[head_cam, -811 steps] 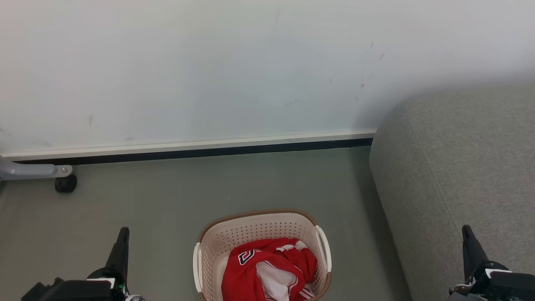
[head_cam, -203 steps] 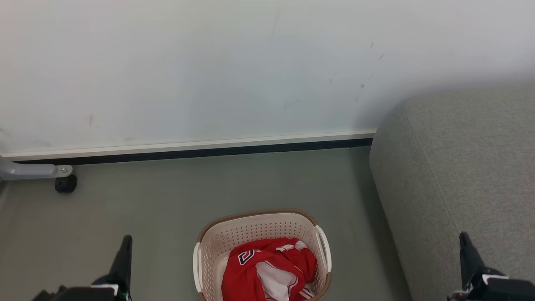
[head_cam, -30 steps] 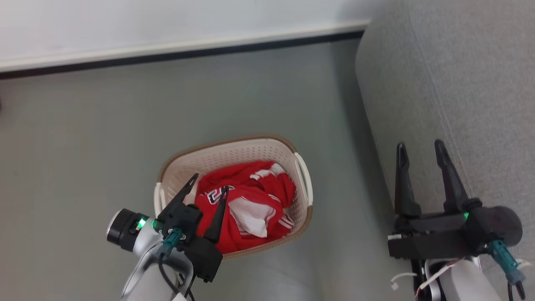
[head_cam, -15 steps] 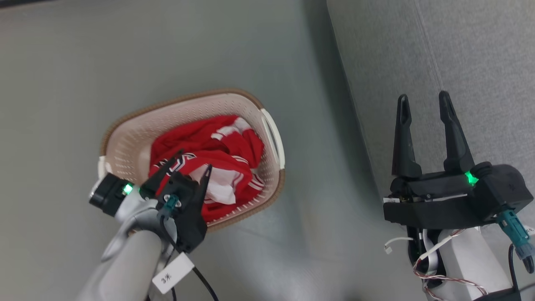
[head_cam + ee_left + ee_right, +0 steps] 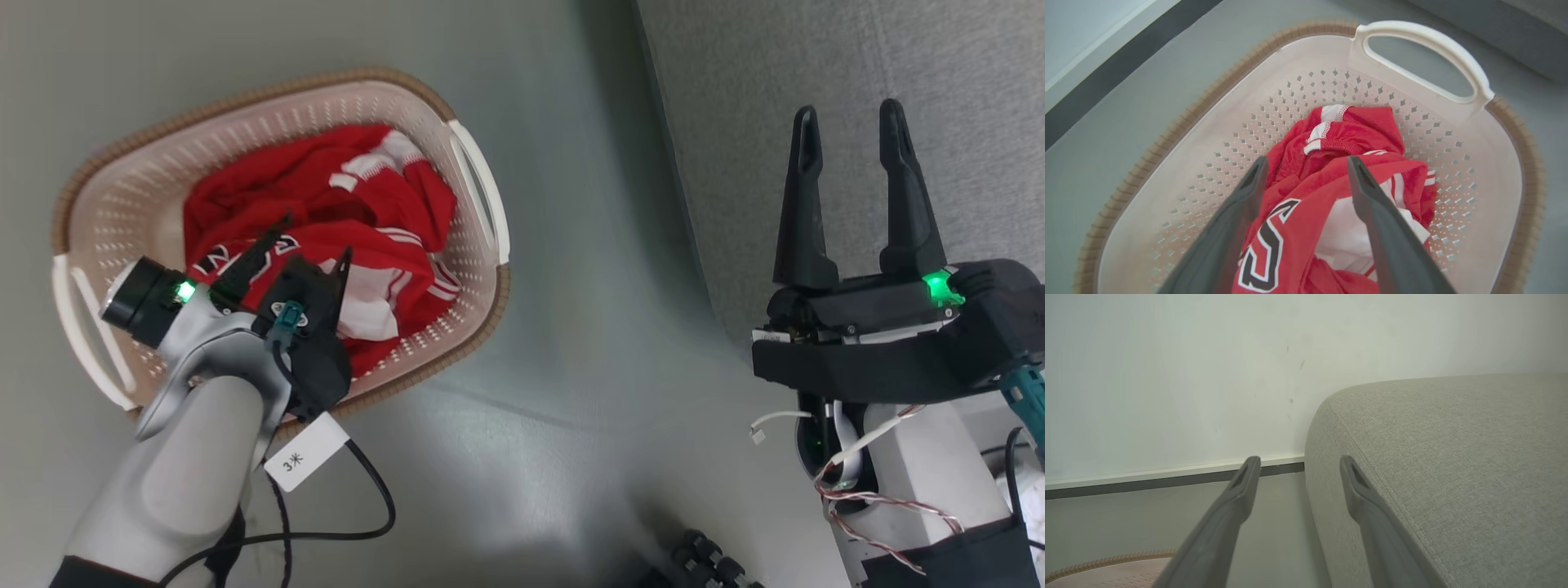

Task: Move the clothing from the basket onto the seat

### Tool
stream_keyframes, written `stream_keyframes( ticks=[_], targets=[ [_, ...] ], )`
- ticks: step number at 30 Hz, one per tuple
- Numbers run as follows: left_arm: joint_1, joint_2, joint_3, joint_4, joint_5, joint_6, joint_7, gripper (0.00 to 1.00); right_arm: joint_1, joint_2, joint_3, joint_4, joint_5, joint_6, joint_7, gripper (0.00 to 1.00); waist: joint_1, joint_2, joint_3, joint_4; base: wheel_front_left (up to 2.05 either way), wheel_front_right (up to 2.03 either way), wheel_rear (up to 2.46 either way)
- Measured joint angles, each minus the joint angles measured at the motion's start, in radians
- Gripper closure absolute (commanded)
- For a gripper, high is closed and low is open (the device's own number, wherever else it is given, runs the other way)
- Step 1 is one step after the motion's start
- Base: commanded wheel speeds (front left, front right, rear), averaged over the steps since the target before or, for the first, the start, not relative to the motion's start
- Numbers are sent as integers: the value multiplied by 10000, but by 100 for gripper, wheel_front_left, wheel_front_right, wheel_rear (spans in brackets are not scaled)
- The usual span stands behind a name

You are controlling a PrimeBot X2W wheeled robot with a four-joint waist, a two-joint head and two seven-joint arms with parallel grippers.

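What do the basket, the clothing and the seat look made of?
Basket: likely matte cream moulded plastic, punched holes, brown woven-look rim.
Clothing: smooth red fabric, probably synthetic, softly creased.
Seat: grey woven upholstery, visible weave and seam.

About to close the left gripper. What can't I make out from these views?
- Left wrist view: whether the tips of the open left gripper touch the clothing; depth unclear.
- How many garments: bunched folds hide it.
- Lettering: folded over, unreadable.
- Head view: near wall of the basket, covered by the left arm.
- Extent of the seat: cut by the frame edge.
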Motion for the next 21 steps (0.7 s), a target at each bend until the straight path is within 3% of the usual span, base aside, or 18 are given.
stream_keyframes(
  ticks=[7,16,17,18,19,20,21],
  targets=[
    [-233,257,-117,359,205,56,-174,0,-255,25,25,322,211,0,0,0,-1,0,745,-227,0,0,0],
    [-686,865,-341,813,851,165,-157,0,-526,35,288,456,393,0,0,0,-2,-1,949,-313,0,0,0],
    [-714,857,-384,861,882,165,-148,10,-544,35,307,485,451,0,0,0,-3,-1,950,-315,0,0,0],
    [-747,836,-428,938,882,169,-148,52,-564,35,336,552,466,0,0,0,-2,-1,941,-320,0,0,0],
    [-762,815,-466,1009,882,173,-148,87,-573,35,362,627,489,-2,0,0,-2,-1,921,-324,0,0,0],
    [-763,800,-504,1070,886,171,-146,100,-573,35,387,679,537,-2,0,0,-2,-1,892,-330,0,0,0],
    [-762,777,-539,1124,907,171,-146,100,-576,35,405,708,539,-2,0,0,-2,-1,859,-335,0,0,0]
  ],
)
